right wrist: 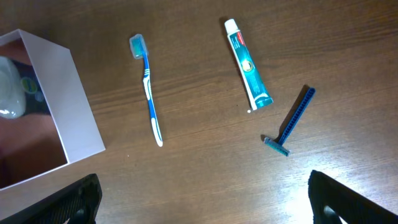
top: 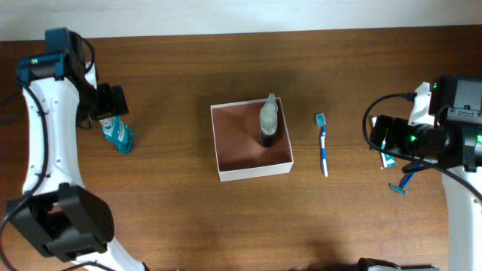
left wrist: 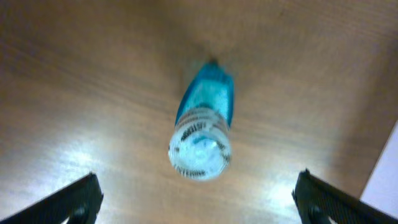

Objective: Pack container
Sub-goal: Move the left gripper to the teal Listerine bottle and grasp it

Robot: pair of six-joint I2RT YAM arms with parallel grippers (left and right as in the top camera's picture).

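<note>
— Jaws first: how do yours stand?

— Both pairs spread wide, pinching nothing. My left gripper (left wrist: 199, 202) hangs over a blue bottle (left wrist: 202, 124), its cap toward my wrist camera. My right gripper (right wrist: 208, 202) hovers above a toothpaste tube (right wrist: 249, 62) and a blue razor (right wrist: 291, 121).

— And the container?

— Mid-table, between my arms and well apart from both. The container (top: 252, 174) is square, so it has no long axis. Its mouth faces up, and its sides are turned slightly off the edges of the table (top: 173, 218).

— How does it look?

— Shallow, lidless, with thin white walls and a reddish-brown inside. A clear bottle (top: 268, 119) with a dark base sits by the right wall, toward the far corner.

— Room to move?

— The left part of the box floor shows bare. A toothbrush (top: 322, 144) lies near the right wall, not touching it and roughly parallel to it. Bare wood runs between the left wall and the blue bottle.
</note>
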